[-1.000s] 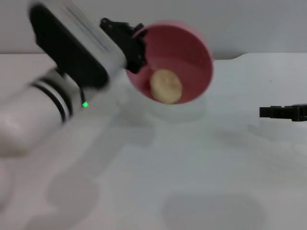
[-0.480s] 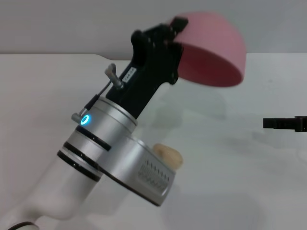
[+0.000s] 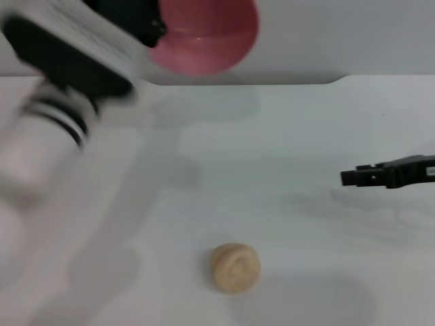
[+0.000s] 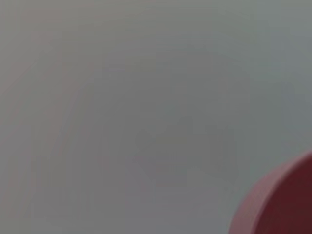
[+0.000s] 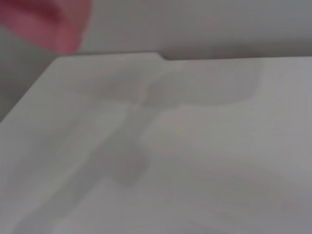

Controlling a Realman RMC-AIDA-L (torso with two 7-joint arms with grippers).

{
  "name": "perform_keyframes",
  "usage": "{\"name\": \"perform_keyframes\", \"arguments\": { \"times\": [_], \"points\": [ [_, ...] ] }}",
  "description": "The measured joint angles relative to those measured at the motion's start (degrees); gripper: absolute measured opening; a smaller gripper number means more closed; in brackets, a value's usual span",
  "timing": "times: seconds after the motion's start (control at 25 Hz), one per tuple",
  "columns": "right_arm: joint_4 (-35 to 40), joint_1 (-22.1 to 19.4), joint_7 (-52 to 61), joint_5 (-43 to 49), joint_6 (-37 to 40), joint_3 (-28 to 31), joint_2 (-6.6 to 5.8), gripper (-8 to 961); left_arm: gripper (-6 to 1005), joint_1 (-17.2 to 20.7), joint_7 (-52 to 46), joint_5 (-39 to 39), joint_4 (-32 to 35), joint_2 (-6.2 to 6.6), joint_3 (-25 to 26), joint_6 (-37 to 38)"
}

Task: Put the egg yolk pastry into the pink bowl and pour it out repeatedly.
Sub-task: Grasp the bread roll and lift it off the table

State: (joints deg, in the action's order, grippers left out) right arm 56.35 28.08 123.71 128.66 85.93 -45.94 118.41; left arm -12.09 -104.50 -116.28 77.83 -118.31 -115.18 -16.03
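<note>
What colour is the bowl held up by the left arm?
Pink, glossy and plain; the pink bowl shows best in the head view, gripped by the left gripper.

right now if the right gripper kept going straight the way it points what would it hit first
Probably nothing: the right gripper points toward the robot's left over bare table. The egg yolk pastry lies nearer the robot, off that line, though depth is unclear.

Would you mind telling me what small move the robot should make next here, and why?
Probably lower the pink bowl back onto the table. The left end effector holds it raised at the far edge, and the egg yolk pastry lies loose on the table near the front. The right end effector waits at the right.
</note>
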Motion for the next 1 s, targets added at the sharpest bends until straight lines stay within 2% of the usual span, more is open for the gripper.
{"name": "perform_keyframes", "arguments": {
  "times": [0.04, 0.12, 0.2, 0.28, 0.32, 0.4, 0.48, 0.56, 0.76, 0.92, 1.0],
  "points": [
    [-0.24, 0.75, -0.31, -0.02, -0.39, -0.83, 0.08, 524, -1, -0.53, -0.37, 2.27, 0.49, 0.05, 3.39, 5.65],
    [-1.37, 2.18, -0.54, -0.04, -1.64, -2.09, 0.13, 526, -1, -4.80, -4.54, 7.37, -1.69, 0.26, 16.58, 24.08],
    [-2.63, 3.54, -0.99, -0.04, -2.75, -2.93, 0.06, 528, -1, -10.59, -11.33, 8.38, -8.19, 0.73, 28.74, 42.70],
    [-3.91, 5.07, -2.38, -0.05, -3.34, -4.07, 0.09, 530, -1, -15.75, -16.02, 5.58, -14.74, 1.04, 38.71, 57.23],
    [-4.44, 5.80, -3.07, -0.06, -3.66, -4.80, 0.14, 531, -1, -17.99, -17.75, 2.96, -17.46, 1.15, 43.43, 62.73],
    [-5.49, 7.03, -3.92, -0.13, -4.27, -6.59, 0.15, 533, -1, -20.64, -21.36, -3.13, -20.08, 1.43, 49.70, 71.18],
    [-6.51, 8.46, -4.19, -0.17, -4.90, -9.05, 0.19, 536, -2, -21.69, -26.28, -9.72, -19.63, 1.76, 52.34, 77.52],
    [-7.15, 9.77, -4.24, -0.19, -5.35, -11.92, 0.26, 538, -2, -21.88, -33.38, -17.93, -16.62, 2.16, 52.69, 84.27],
    [-8.79, 12.77, -4.33, -1.05, -4.99, -22.24, 0.42, 543, -1, -20.71, -41.57, -28.91, -10.01, 1.92, 53.74, 93.20],
    [-13.25, 15.33, -5.16, -7.00, -5.62, -31.15, 0.55, 547, -1, -18.49, -44.08, -34.41, -3.27, 1.50, 56.88, 100.74],
    [-13.67, 15.48, -5.50, -8.53, -5.73, -32.58, 0.56, 588, -1, -18.25, -44.05, -34.60, -2.64, 1.47, 57.32, 101.79]
  ]
}}
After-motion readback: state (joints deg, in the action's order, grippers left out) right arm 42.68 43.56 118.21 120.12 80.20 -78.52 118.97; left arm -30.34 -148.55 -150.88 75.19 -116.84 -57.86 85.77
